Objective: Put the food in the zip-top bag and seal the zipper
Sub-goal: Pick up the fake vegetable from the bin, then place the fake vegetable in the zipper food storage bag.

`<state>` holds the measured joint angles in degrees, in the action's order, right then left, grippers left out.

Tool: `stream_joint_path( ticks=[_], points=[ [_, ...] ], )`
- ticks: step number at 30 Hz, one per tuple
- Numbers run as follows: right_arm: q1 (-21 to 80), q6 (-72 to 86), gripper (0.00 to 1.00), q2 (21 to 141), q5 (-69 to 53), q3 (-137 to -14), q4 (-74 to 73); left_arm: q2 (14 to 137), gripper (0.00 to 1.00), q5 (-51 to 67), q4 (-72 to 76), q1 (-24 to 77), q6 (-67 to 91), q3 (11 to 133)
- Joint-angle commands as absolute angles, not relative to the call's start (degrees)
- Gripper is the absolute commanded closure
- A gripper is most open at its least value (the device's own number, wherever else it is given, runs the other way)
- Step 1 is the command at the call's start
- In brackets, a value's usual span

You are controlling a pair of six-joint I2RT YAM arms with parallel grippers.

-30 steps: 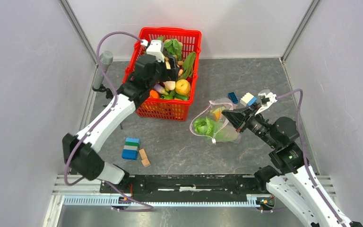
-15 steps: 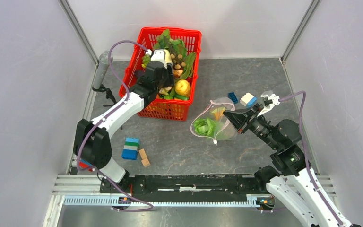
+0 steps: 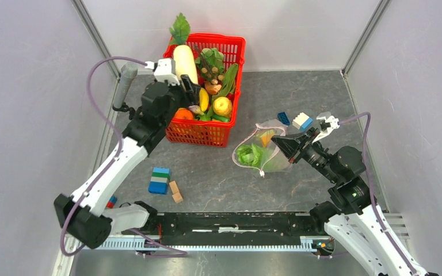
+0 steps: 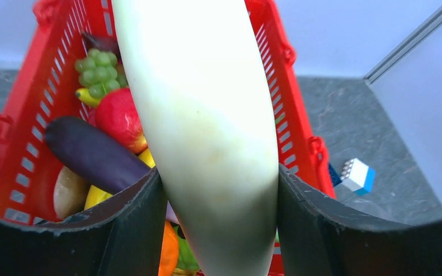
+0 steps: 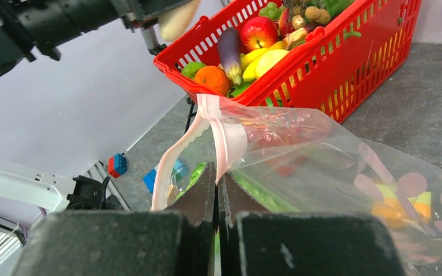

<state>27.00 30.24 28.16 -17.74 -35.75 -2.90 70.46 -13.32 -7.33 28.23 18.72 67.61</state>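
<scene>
My left gripper point(image 3: 183, 77) point(image 4: 218, 190) is shut on the white radish point(image 3: 184, 60) point(image 4: 204, 115) and holds it above the red basket point(image 3: 230, 45). Its green leaves point(image 3: 179, 27) stick up at the back. The basket holds a purple eggplant point(image 4: 92, 155), red apple point(image 4: 118, 115), orange point(image 3: 183, 114) and yellow fruit point(image 3: 223, 106). My right gripper point(image 3: 281, 144) point(image 5: 217, 172) is shut on the pink zipper strip point(image 5: 230, 135) of the clear zip-top bag point(image 3: 262, 150) point(image 5: 345, 184), holding its mouth up. Leafy greens point(image 3: 247, 154) lie inside the bag.
Building blocks lie on the grey table: a blue-white-green stack point(image 3: 159, 180), tan pieces point(image 3: 176, 191), and blue and white blocks point(image 3: 297, 121) behind the bag. Grey walls close in left, right and back.
My left gripper has lifted the white radish up out of the basket and swung left. My right gripper still holds the bag's mouth in the same place.
</scene>
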Motion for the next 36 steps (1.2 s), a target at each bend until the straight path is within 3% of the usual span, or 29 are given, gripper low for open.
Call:
stream_joint_path(
  ticks=[1, 8, 12, 17, 22, 29, 36],
  points=[
    [27.01, 30.97, 1.00, 27.39, -17.18, -35.34, 1.01, 64.88, 0.75, -10.67, -6.61, 28.13, 15.28, 65.24],
    [26.98, 30.38, 1.00, 27.12, -17.84, -35.09, 0.83, 59.13, 0.78, 13.47, -14.01, 28.20, 14.77, 68.08],
    [26.98, 29.77, 1.00, 27.10, -18.11, -34.82, 0.85, 56.07, 0.77, 32.88, -23.83, 28.17, 12.99, 70.16],
    [26.98, 29.06, 1.00, 27.71, -18.48, -34.72, 1.31, 51.52, 0.77, 46.60, -37.42, 28.22, 8.56, 70.92],
    [27.01, 28.36, 1.00, 28.77, -18.00, -34.79, 1.23, 48.15, 0.78, 51.32, -47.97, 28.34, 4.04, 72.62],
    [27.00, 27.24, 1.00, 31.11, -15.89, -35.77, 1.29, 49.27, 0.83, 49.02, -63.23, 28.49, -3.03, 75.13],
    [26.98, 27.37, 1.00, 32.91, -16.02, -35.38, 3.05, 50.49, 0.84, 53.24, -65.66, 31.77, -5.13, 74.93]
  ],
)
